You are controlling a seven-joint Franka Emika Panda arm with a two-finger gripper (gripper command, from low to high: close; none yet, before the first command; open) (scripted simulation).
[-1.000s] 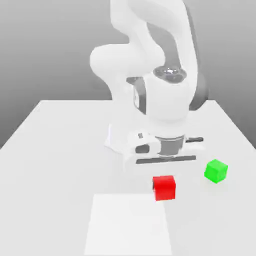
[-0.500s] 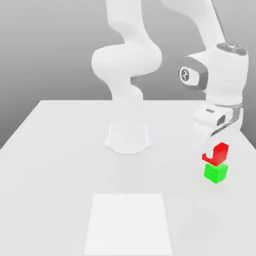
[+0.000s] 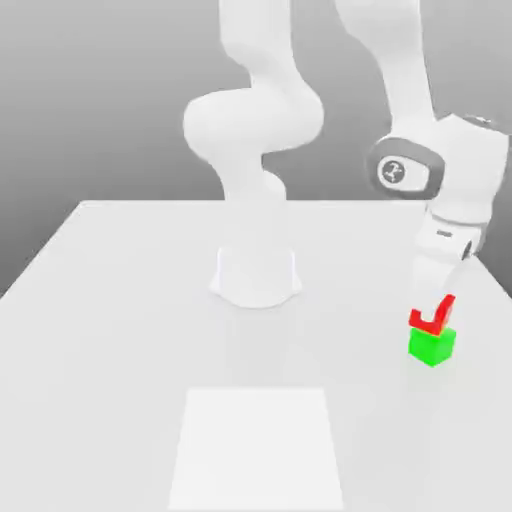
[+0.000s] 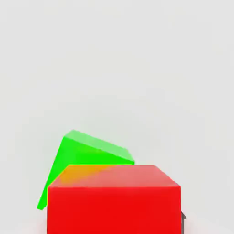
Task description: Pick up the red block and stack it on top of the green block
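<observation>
Compared with a second ago, the arm has swung across to the exterior view's right, taking the red block from near the pale square to a spot just over the green block. Set against half a second ago, the red one sits a touch lower, and the big white wrist housing has shifted and leans differently. The green block hasn't budged from its place on the table, and neither has the pale square. From where I stand, the gripper is closed on the red block, its jaws only as far apart as the cube between them, with a white fingertip covering part of the near side. The red block's underside meets the green one's top to my eye, though I can't tell whether they truly touch. Counting up, there's one red block, one green block, one pale square, one table, and one arm with a single gripper.
</observation>
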